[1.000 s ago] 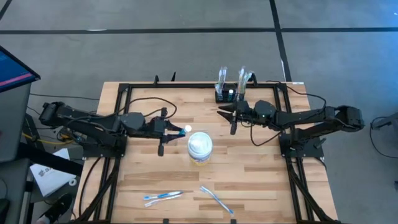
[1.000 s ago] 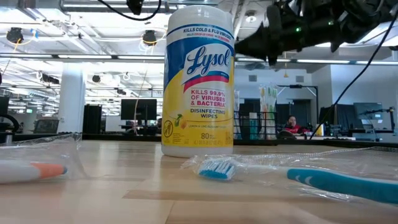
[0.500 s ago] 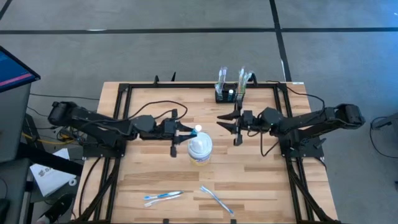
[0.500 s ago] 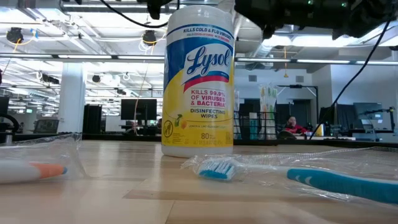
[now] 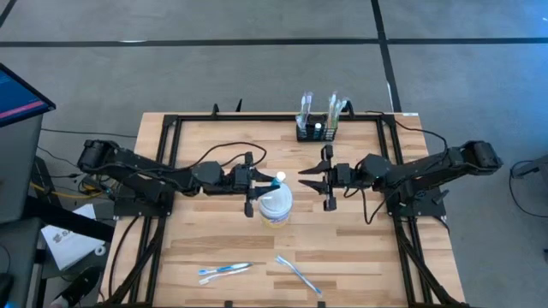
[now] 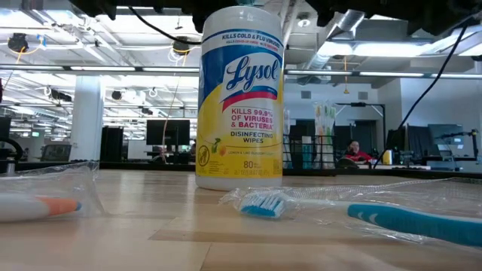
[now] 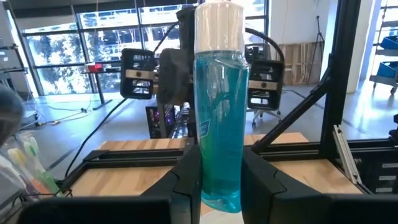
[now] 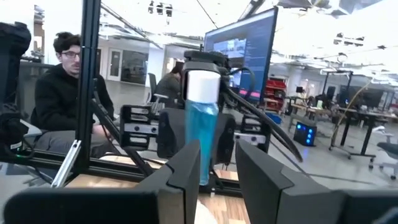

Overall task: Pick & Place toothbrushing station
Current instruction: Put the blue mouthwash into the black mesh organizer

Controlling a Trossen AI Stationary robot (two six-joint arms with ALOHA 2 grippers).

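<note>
My left gripper (image 5: 271,180) is shut on a clear bottle of blue liquid with a white cap (image 7: 219,93), held upright above the far rim of the white wipes tub (image 5: 275,207). My right gripper (image 5: 305,181) hovers open just right of the bottle, pointing at it, with nothing between its fingers (image 8: 216,163). The toothbrushing station (image 5: 318,129), a small black caddy with wrapped brushes standing in it, rests on the table at the far edge. My left gripper pinches the bottle's lower body (image 7: 219,177) between its two fingers, one on each side. The fingers reach in level from the table's left and lie across the bottle. It stands upright, clear of the table; I cannot tell whether its base touches the tub's lid.
Three wrapped toothbrushes (image 5: 224,270) (image 5: 298,274) lie near the table's front edge. A black metal frame (image 5: 171,128) runs round the tabletop. The wipes tub (image 6: 239,98) stands mid-table. A person (image 8: 59,93) sits beyond the table's left side.
My left gripper has carried the bottle toward the table's right and a little down, from beside the tub to above its far rim, keeping it upright. My right gripper has swung from near the caddy toward the near edge, risen, and turned toward the bottle.
</note>
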